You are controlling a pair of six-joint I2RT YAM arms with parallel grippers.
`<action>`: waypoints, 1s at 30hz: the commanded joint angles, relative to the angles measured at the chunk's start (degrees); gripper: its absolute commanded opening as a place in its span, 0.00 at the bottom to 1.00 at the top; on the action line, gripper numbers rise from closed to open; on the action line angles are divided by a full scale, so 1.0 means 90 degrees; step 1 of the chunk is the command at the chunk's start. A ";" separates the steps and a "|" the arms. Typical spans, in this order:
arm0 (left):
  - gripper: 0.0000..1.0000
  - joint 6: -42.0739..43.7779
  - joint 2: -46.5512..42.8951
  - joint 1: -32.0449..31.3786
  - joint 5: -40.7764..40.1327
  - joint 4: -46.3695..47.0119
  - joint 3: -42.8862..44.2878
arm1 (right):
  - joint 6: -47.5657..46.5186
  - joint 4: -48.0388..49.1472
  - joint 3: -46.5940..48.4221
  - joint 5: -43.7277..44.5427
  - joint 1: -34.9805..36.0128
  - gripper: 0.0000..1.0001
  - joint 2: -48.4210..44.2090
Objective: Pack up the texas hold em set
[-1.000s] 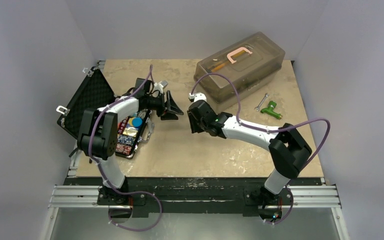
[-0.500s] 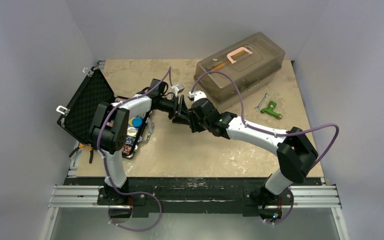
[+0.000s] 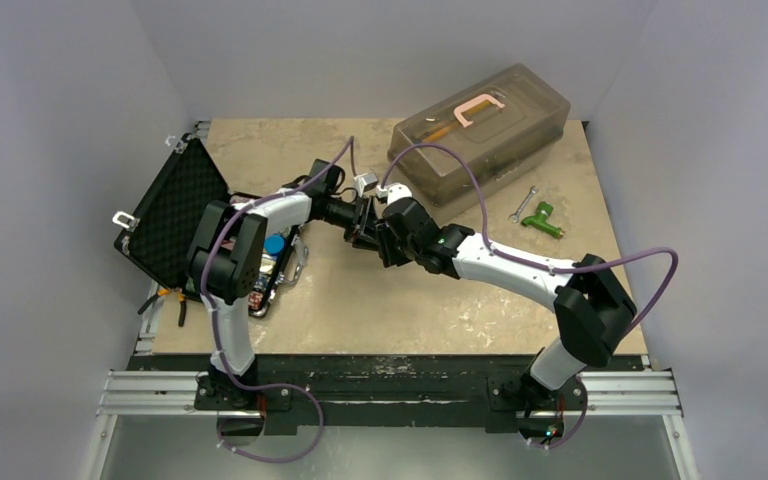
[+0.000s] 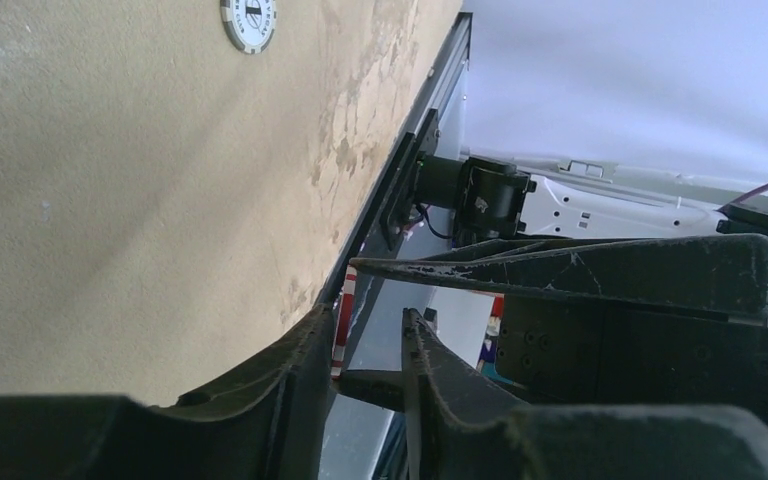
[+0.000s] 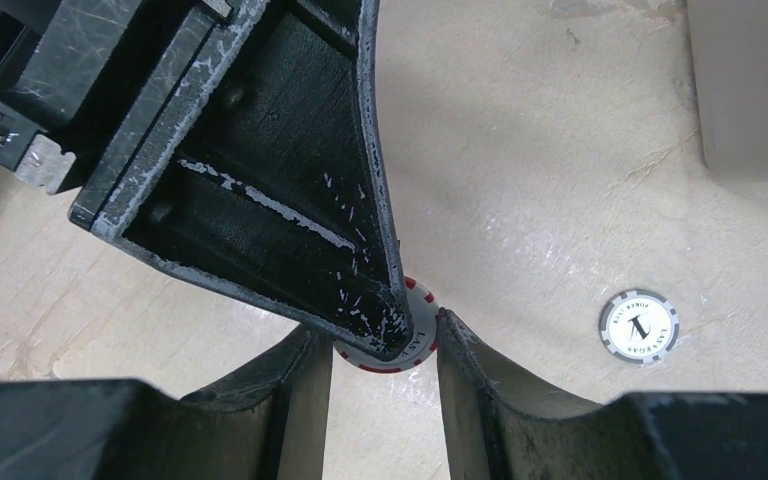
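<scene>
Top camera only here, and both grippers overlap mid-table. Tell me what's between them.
Observer: On the right wrist camera, the right gripper's jaws are shut on a red-and-white chip.
Operator: Now the other arm.
Observer: The left gripper has one jaw lying across that chip's face.
Operator: Name anything loose nearby.
Observer: A grey-and-white chip lies flat on the table, apart from both grippers.

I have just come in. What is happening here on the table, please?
The right gripper pinches a red-and-white chip, and a finger of the left gripper lies against the same chip: seemingly a handover. The left does not grip it yet. A grey-and-white chip lies flat on the table nearby; the black case stands open at the left.
</scene>
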 commanded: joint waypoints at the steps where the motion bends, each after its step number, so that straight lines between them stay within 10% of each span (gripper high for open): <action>1: 0.27 0.0407 0.0076 -0.0112 0.0358 -0.0218 0.0226 | -0.0096 0.0247 0.0075 0.0104 -0.0009 0.32 -0.0143; 11: 0.00 0.0702 0.0107 -0.0170 0.0234 -0.0506 0.0325 | -0.0160 0.0287 0.0068 0.0100 -0.0009 0.32 -0.0181; 14: 0.00 0.0968 -0.0065 -0.0161 -0.0234 -0.0914 0.0391 | -0.0192 0.0164 0.0075 0.0215 -0.0008 0.49 -0.0209; 19: 0.00 0.2028 -0.0987 -0.0180 -0.3388 -0.2575 0.0541 | -0.0290 -0.0175 -0.0246 0.0691 -0.0009 0.82 -0.0626; 30: 0.00 0.3615 -0.5171 -0.0154 -0.7623 -0.3062 -0.2058 | -0.0306 0.0647 -0.2154 0.0300 -0.0009 0.84 -0.1834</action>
